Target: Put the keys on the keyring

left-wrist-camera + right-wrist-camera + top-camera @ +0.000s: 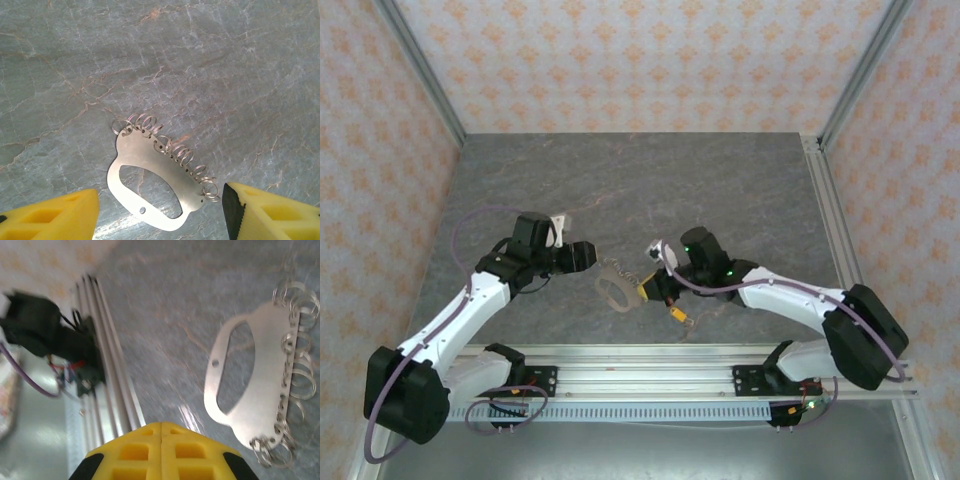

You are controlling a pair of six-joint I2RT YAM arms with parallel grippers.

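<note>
The keyring [150, 167] is a flat silvery plate with an oval cutout and several small wire rings along one edge; it lies flat on the grey table. In the top view the keyring [613, 288] sits between the two grippers. My left gripper [161, 202] hovers over it, open, with one yellow finger [55, 217] on each side and nothing held. My right gripper [161, 429] is shut, its yellow pads pressed together with nothing showing between them, and the keyring [252, 390] lies to its left. A tiny yellow-orange key [677, 314] lies on the table just beside my right gripper [648, 290], towards the front.
The aluminium rail [650, 360] runs along the table's near edge, close in front of the key. Its rail slats [107, 385] and a black arm base [45, 330] stand left of my right gripper. Patterned walls [620, 60] enclose the table.
</note>
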